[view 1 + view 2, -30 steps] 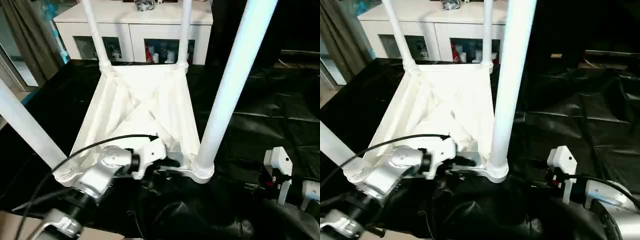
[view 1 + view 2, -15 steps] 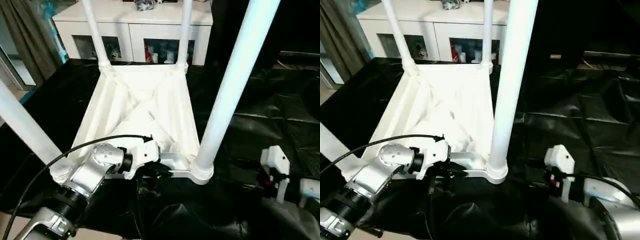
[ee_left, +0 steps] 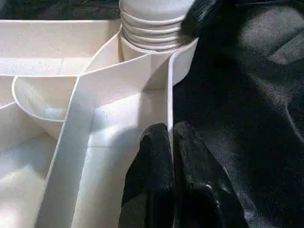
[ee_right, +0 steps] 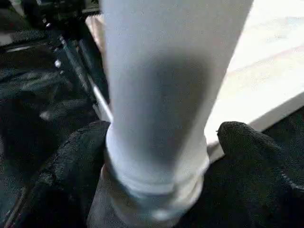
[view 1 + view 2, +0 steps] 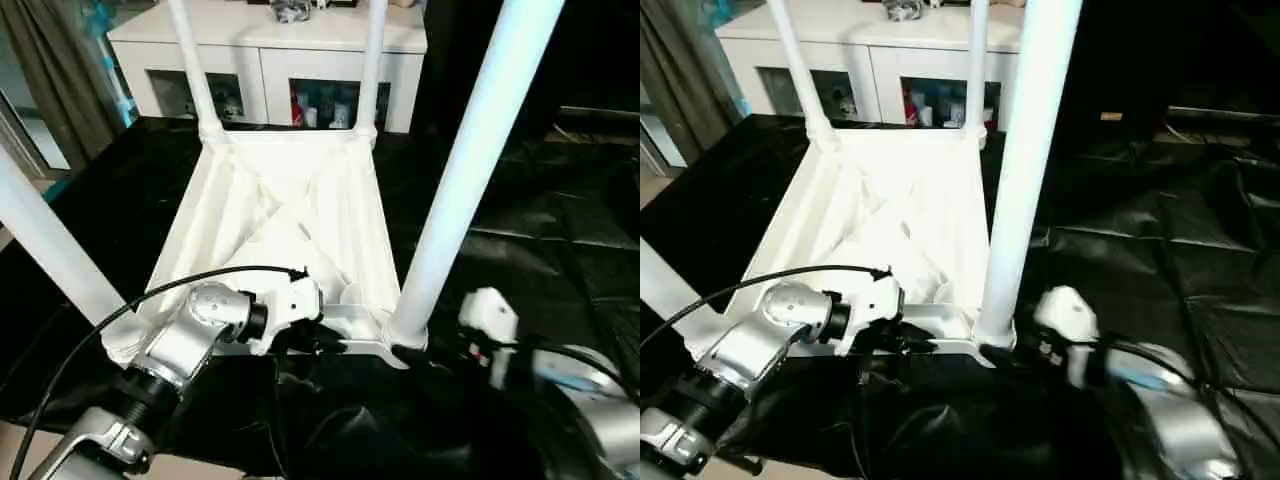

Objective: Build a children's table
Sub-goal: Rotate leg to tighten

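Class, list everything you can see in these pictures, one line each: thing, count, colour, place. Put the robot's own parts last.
children's table: one, white, upside down on the work table, four legs pointing up.
near right leg: one, white, in the corner socket closest to the right gripper.
work table: one, black-covered, under everything.
cabinet: one, white, glass-fronted, behind the work table.
curtain: one, grey-brown, far left.
left gripper: one, black fingers, shut on the tabletop's near rim.
right gripper: one, black fingers, either side of the near right leg's base.

Left pincer (image 3: 168,156) is pinched closed with its forearm angled inward; right pincer (image 4: 156,156) is spread wide.
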### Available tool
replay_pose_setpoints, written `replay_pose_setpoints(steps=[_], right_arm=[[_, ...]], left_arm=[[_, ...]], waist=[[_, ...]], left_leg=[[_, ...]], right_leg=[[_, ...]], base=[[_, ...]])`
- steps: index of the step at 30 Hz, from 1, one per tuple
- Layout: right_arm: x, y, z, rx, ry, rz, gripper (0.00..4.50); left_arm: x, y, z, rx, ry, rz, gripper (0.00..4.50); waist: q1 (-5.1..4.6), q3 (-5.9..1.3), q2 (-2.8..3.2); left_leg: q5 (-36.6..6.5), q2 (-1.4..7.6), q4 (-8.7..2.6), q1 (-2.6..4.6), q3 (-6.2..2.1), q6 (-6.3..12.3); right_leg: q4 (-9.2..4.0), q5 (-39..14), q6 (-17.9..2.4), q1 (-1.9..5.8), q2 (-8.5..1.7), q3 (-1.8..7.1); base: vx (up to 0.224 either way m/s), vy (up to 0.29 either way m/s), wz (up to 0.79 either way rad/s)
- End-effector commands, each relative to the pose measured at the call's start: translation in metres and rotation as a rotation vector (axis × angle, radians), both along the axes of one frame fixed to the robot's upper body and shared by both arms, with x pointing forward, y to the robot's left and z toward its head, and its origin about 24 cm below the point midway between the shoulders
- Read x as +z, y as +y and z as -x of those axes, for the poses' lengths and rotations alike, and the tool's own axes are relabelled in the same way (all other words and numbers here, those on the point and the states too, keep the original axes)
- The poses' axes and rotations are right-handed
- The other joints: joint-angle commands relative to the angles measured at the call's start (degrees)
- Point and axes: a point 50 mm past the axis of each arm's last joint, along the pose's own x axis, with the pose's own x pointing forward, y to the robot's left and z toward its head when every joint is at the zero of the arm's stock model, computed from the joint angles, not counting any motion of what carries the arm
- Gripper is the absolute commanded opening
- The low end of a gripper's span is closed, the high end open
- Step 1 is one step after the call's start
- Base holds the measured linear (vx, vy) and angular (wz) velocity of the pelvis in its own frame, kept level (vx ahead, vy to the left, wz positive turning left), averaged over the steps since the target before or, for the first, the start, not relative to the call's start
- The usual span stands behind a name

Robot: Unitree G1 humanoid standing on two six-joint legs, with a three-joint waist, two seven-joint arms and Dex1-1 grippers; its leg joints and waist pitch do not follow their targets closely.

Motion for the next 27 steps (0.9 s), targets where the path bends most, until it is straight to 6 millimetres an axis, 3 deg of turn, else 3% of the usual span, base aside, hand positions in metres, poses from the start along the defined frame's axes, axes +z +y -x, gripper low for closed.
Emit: replay_pose_setpoints(steps=[1,6,14,19,22,25,26,27], right_arm=[[0.001,0.002,-0.005,0.010,-0.033,0.021,4.01],[-0.001,0.004,-0.009,0.015,-0.038,0.007,3.82],[-0.006,0.006,-0.011,0.024,-0.028,-0.001,3.03],[-0.009,0.009,-0.012,-0.002,-0.018,-0.033,2.75],[-0.013,0.011,-0.014,-0.089,-0.014,-0.100,2.74],[-0.019,0.015,-0.020,-0.256,0.010,-0.192,2.74],[-0.026,0.019,-0.024,-0.365,0.026,-0.208,2.74],[-0.031,0.022,-0.025,-0.421,0.035,-0.207,2.73]], left_arm=[[-0.007,0.007,-0.001,0.031,0.032,-0.022,0.00],[-0.008,0.009,-0.002,0.042,0.030,-0.027,0.00],[-0.007,0.013,-0.006,0.070,0.018,-0.026,0.00],[-0.008,0.013,-0.009,0.114,0.005,-0.019,0.00],[-0.009,0.008,-0.017,0.201,-0.008,-0.009,0.00],[-0.009,-0.004,-0.025,0.285,-0.017,0.018,0.00],[-0.009,-0.014,-0.031,0.337,-0.032,0.030,0.00],[-0.009,-0.020,-0.034,0.366,-0.042,0.034,0.00]], waist=[[0.12,-2.64,-1.53],[0.15,-2.60,-1.79],[-0.01,-2.35,-2.04],[-0.28,-2.28,-1.80],[-0.46,-2.21,-1.76],[-0.50,-2.17,-1.64],[-0.63,-2.25,-1.22],[-0.87,-2.24,-1.36]], left_leg=[[-14.2,3.25,-4.40,0.49,-1.77,2.85],[-14.6,3.27,-4.48,0.47,-1.76,2.71],[-16.9,3.32,-4.72,0.54,-1.95,1.91],[-18.3,3.25,-4.83,0.62,-1.98,1.44],[-19.8,3.11,-4.68,0.99,-1.92,0.85],[-20.0,3.11,-4.89,0.92,-2.11,0.52],[-19.7,3.20,-5.06,0.85,-2.20,0.05],[-20.7,3.06,-5.11,0.83,-2.26,-0.57]], right_leg=[[-5.08,-17.2,-11.3,1.47,-3.70,2.29],[-5.17,-17.6,-10.9,1.48,-3.77,2.37],[-5.63,-22.6,-9.7,1.26,-3.87,2.38],[-5.81,-23.4,-9.6,1.09,-3.81,2.43],[-6.23,-26.4,-9.3,0.69,-3.83,2.41],[-6.40,-27.6,-8.6,0.71,-3.82,2.31],[-6.38,-26.7,-8.7,0.70,-3.86,2.34],[-6.34,-26.6,-8.6,0.57,-3.73,2.22]], base=[[0.000,0.000,0.00],[0.000,0.000,0.00],[0.000,0.000,0.00],[0.000,0.000,0.00],[0.000,0.000,0.00],[0.000,0.000,0.00],[0.000,0.000,0.00],[0.000,0.000,0.00]])
